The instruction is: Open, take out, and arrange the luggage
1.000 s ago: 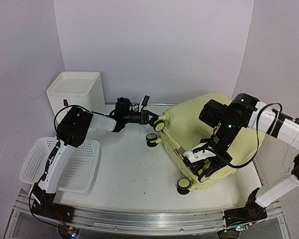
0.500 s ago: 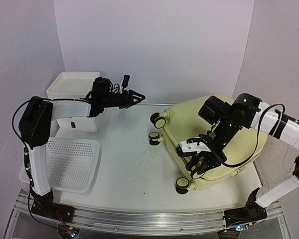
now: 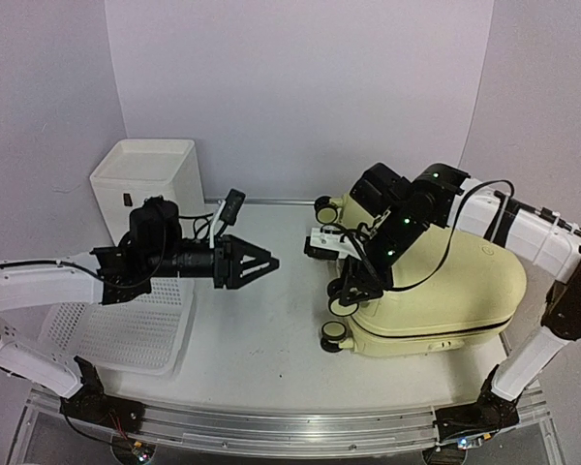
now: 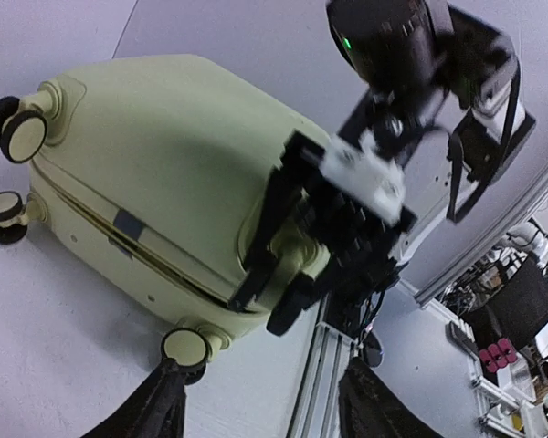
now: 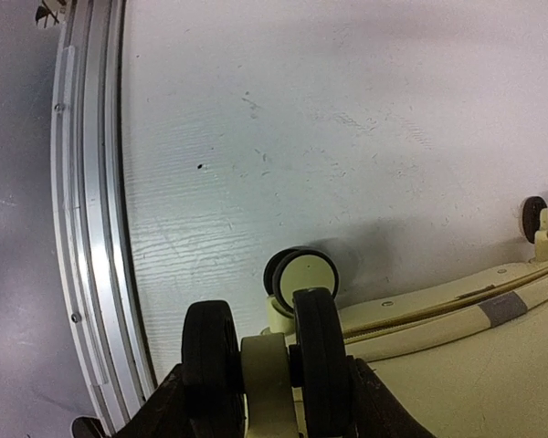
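The pale yellow suitcase (image 3: 455,281) lies shut on the right half of the table, its wheels pointing left. My right gripper (image 3: 356,283) is shut on one black-and-yellow double wheel (image 5: 267,351) at the near left corner, a finger (image 5: 370,406) on each side. A second wheel (image 5: 301,274) sits just beyond it. My left gripper (image 3: 261,263) is open and empty, held above the table's middle and pointing right at the suitcase. In the left wrist view the suitcase (image 4: 164,155) and the right gripper (image 4: 297,274) on its wheel show between my open fingers (image 4: 146,406).
A white drawer box (image 3: 150,184) stands at the back left. A white perforated basket (image 3: 126,329) lies at the front left, under my left arm. An aluminium rail (image 3: 271,426) runs along the near edge, close to the held wheel (image 5: 87,228).
My left arm has swung back from the far wheels to the left and now points right. My right gripper has kept hold of a wheel, and the suitcase has turned and shifted toward the back.
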`<state>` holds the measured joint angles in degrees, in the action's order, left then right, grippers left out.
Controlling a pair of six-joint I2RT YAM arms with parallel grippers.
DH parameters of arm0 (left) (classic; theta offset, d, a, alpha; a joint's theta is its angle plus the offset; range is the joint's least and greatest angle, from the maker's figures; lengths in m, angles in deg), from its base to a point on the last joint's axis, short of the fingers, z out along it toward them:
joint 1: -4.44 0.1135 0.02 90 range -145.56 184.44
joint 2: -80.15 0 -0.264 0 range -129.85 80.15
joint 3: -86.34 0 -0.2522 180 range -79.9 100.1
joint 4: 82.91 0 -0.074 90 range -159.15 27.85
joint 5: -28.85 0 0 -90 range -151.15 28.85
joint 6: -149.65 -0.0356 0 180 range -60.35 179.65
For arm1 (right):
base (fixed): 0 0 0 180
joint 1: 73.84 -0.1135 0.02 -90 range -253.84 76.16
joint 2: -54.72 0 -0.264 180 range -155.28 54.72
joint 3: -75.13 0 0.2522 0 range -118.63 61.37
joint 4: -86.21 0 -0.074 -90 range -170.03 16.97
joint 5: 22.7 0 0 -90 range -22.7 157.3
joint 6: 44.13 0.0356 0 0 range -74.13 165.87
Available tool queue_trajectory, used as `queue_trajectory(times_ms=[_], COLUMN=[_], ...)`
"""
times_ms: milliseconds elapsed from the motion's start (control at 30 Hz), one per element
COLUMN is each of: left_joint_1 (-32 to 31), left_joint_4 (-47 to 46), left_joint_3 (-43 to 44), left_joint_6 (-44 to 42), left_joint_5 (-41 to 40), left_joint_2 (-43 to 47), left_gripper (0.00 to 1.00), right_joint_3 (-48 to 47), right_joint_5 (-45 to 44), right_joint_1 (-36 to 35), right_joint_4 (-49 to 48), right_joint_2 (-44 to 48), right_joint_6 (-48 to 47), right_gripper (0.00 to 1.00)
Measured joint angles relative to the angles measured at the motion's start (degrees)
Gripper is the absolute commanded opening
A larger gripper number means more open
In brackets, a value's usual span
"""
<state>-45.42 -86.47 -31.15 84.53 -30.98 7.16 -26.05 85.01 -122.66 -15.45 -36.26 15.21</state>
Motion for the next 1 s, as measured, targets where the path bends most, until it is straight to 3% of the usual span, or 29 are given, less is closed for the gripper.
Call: queue_trajectory(times_ms=[133,333,667,1000], left_joint_1=[-6.3,-14.3,-14.5,-14.0], left_joint_4=[2.4,2.0,-4.1,-12.9], left_joint_3=[-7.1,-7.1,-4.7,3.5], left_joint_6=[-2.8,-9.9,-28.1,-30.4], left_joint_5=[-5.5,-8.4,-8.4,-7.4], left_joint_2=[4.8,1.9,-10.4,-21.3], left_gripper=[0.74,0.79,0.81,0.75], right_joint_3=[-2.7,-3.0,-2.9,-2.8], right_joint_5=[0.0,1.9,3.9,4.4], right_joint_1=[0.0,0.0,0.3,0.5], right_joint_4=[-1.3,-2.8,-2.9,-2.4], right_joint_2=[-3.5,-3.8,-3.7,-3.5], right_joint_6=[2.8,3.9,3.7,3.6], right_gripper=[0.00,0.00,0.00,0.00])
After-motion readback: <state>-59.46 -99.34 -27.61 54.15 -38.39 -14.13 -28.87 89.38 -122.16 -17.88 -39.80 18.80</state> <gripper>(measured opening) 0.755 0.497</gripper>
